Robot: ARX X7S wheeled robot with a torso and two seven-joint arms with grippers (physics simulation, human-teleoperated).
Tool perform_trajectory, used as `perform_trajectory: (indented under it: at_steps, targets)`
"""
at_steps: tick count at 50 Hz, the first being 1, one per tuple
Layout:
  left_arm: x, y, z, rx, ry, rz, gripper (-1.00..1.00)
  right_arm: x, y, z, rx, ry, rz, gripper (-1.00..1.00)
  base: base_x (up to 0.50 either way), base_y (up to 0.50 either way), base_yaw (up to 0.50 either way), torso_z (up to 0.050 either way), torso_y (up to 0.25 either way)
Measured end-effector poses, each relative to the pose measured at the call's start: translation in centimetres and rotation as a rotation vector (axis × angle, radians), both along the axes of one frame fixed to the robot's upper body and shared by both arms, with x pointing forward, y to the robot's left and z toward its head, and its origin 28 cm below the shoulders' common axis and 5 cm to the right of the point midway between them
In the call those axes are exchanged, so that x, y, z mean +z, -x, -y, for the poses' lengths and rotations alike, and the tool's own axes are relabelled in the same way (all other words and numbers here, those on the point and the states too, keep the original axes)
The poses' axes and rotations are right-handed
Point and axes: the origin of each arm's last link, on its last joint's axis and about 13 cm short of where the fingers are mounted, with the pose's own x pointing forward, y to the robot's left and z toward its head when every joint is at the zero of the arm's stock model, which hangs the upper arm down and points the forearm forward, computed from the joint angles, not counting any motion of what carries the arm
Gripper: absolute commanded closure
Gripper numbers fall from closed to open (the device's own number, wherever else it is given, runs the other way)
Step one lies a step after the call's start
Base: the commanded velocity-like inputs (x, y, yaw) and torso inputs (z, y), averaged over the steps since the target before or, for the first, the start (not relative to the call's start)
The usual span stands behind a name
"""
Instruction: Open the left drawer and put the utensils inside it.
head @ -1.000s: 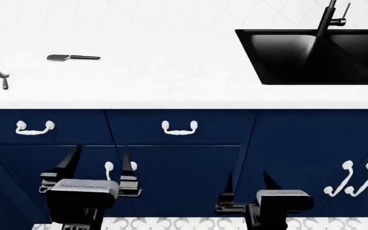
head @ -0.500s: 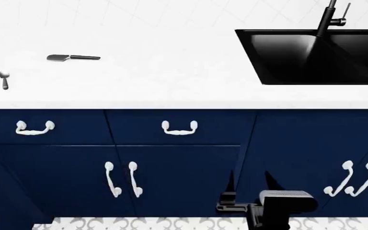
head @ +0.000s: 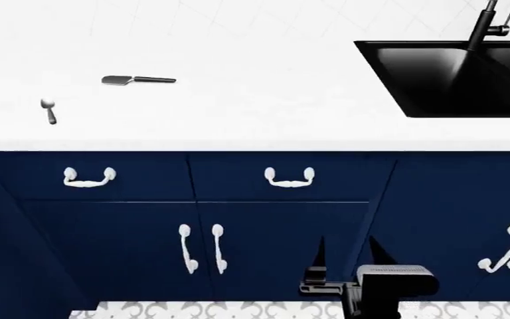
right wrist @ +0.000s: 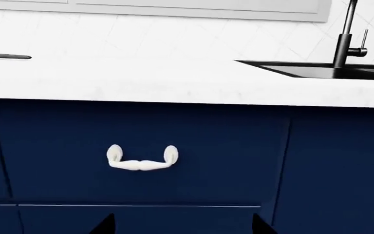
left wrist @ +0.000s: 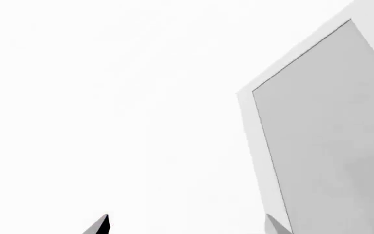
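Observation:
The left drawer [head: 140, 178] is shut below the white counter, its white handle [head: 89, 177] on the navy front. On the counter above it lie the spoon [head: 50, 109] and, further back, the spatula [head: 138, 80]; the spatula's dark handle [right wrist: 5, 56] also shows in the right wrist view. My right gripper [head: 347, 242] [right wrist: 181, 225] is open and empty, low in front of the cabinets, facing the neighbouring drawer [right wrist: 141, 126]. My left gripper [left wrist: 187, 226] is out of the head view. Its fingertips [left wrist: 101, 225] stand wide apart before a white surface.
A black sink [head: 467, 76] with a black faucet [head: 490, 23] sits at the counter's right. Tall navy cabinet doors [head: 131, 252] with upright handles [head: 202, 249] are under the drawers. A grey panel [left wrist: 330, 126] fills part of the left wrist view. Patterned floor [head: 202, 310] runs along the bottom.
The left arm has left the head view. The whole scene has slid to the right in the head view, so the view has shifted left. The right gripper holds its place.

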Motion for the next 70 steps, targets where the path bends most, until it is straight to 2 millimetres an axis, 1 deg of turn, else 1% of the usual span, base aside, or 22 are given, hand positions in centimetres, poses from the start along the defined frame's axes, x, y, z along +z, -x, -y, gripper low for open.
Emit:
perform_trajectory:
  at_steps: [8,11,14,16,18,20,25,33,42,58,70]
  targets:
    - [2.3,0.7,-0.9,-0.012,-0.105,-0.066,-1.0,0.0,0.0,-0.1,0.002,0.011,0.0,-1.0,0.0,0.5,0.0,0.0,0.0]
    - [3.6,1.0,-1.3,-0.016,-0.131,-0.089,-1.0,0.0,0.0,-0.1,0.003,0.014,0.0,-1.0,0.0,0.5,0.0,0.0,0.0]
    - [5.3,1.6,-1.6,-0.008,-0.156,-0.107,-1.0,0.0,0.0,-0.1,0.004,0.016,0.001,-1.0,0.0,0.5,0.0,0.0,0.0]
    - [6.5,1.9,-1.6,-0.001,-0.169,-0.106,-1.0,0.0,0.0,-0.1,0.004,0.017,0.001,-1.0,0.0,0.5,0.0,0.0,0.0]
    - [7.1,2.2,-1.5,0.004,-0.186,-0.115,-1.0,0.0,0.0,-0.1,0.003,0.019,0.001,-1.0,0.0,0.5,0.0,0.0,0.0]
    - [8.1,2.5,-1.4,0.001,-0.205,-0.113,-1.0,0.0,0.0,-0.1,0.004,0.02,0.001,-1.0,0.0,0.5,0.0,0.0,0.0]
    - [9.2,3.2,-1.0,-0.001,-0.242,-0.117,-1.0,0.0,0.0,-0.1,0.004,0.022,0.001,-1.0,0.0,0.5,0.0,0.0,0.0]
    - [9.9,4.0,-0.5,-0.001,-0.273,-0.109,-1.0,0.0,0.0,-0.1,0.004,0.024,0.0,-1.0,0.0,0.5,0.0,0.0,0.0]
    - [10.0,4.5,-0.3,0.002,-0.289,-0.106,-1.0,0.0,0.0,-0.1,0.004,0.023,0.0,-1.0,0.0,0.5,0.0,0.0,0.0]
    - [10.1,4.7,-0.1,0.003,-0.298,-0.101,-1.0,0.0,0.0,-0.1,0.002,0.033,0.0,-1.0,0.0,0.5,0.0,0.0,0.0]
    - [10.1,4.9,-0.1,0.007,-0.294,-0.1,-1.0,0.0,0.0,-0.2,-0.001,0.038,0.002,-1.0,0.0,0.36,0.0,0.0,0.0]
